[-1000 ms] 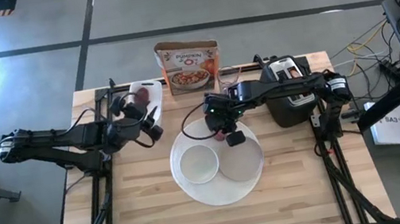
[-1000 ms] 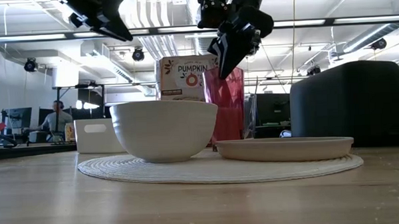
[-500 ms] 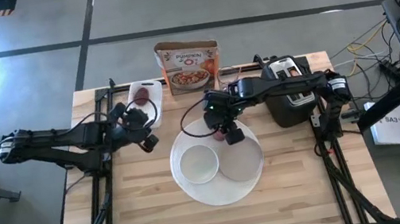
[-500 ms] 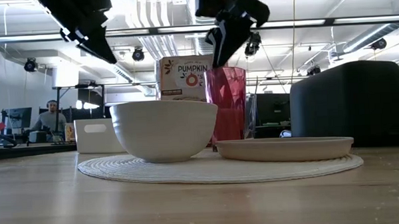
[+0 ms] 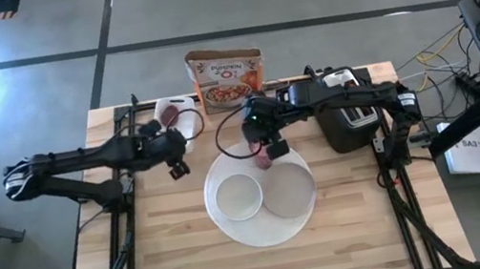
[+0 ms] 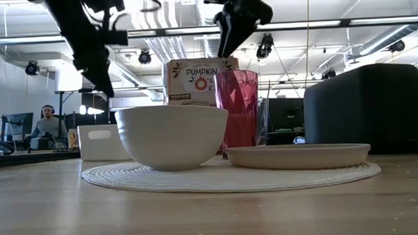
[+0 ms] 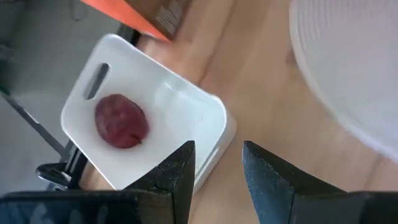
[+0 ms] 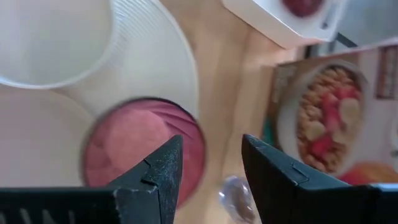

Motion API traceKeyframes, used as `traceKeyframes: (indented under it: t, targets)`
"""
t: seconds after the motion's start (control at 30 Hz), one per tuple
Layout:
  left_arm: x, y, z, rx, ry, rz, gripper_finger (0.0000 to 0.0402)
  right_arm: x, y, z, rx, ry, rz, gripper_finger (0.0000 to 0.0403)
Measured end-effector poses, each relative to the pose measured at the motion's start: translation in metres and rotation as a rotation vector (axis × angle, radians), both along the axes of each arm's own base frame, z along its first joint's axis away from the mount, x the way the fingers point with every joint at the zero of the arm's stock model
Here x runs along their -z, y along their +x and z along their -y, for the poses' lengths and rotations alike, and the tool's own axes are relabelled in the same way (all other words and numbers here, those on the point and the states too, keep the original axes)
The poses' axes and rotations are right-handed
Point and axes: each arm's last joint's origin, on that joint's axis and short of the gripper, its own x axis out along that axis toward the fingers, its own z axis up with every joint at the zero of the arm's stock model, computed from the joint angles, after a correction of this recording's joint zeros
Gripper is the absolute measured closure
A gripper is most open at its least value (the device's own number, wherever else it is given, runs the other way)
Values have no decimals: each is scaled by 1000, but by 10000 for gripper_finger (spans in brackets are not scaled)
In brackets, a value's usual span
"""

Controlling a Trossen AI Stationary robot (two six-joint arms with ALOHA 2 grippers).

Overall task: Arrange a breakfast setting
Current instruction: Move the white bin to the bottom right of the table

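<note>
A big round white plate [image 5: 236, 230] lies mid-table, carrying a small white bowl [image 5: 237, 196] and a small pale plate [image 5: 286, 193]. A pink cup [image 8: 143, 149] stands upright at the big plate's far rim [image 6: 238, 109]. My right gripper [image 8: 211, 146] hangs open just above the cup [image 5: 263, 148], touching nothing. A dark-red fruit [image 7: 121, 120] lies in a white tray [image 7: 163, 115] at the far left. My left gripper [image 7: 217, 149] is open and empty, slanting down over the bare wood just near of the tray [image 5: 178, 167].
A cereal box [image 5: 226, 79] stands at the far edge, between the tray and a black toaster [image 5: 348, 117] on the far right. A clear glass [image 8: 235, 194] sits beside the cup. Bare wood shows in front of the big plate and to both sides.
My right gripper has let go of the pink cup's rim and gone up; the cup stays standing at the plate's far rim. My left gripper has come down beside the tray and tipped more steeply downward, turning as it went.
</note>
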Motion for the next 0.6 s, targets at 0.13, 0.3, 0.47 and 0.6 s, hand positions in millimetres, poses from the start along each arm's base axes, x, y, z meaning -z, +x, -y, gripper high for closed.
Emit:
traceKeyframes:
  t: [0.13, 0.3, 0.47, 0.6]
  targets:
    - [9, 2, -19, 62, -78, -81, 283, 0, -2, 10, 44, -3, -5, 244]
    - [20, 5, -43, 118, -179, -96, 283, 1, -6, 23, 84, 3, -22, 243]
    - [31, 5, -62, 78, -219, -137, 283, 3, -11, 31, 110, 9, -51, 241]
    - [40, 7, -72, 53, -251, -162, 283, 3, -13, 35, 120, 12, -65, 243]
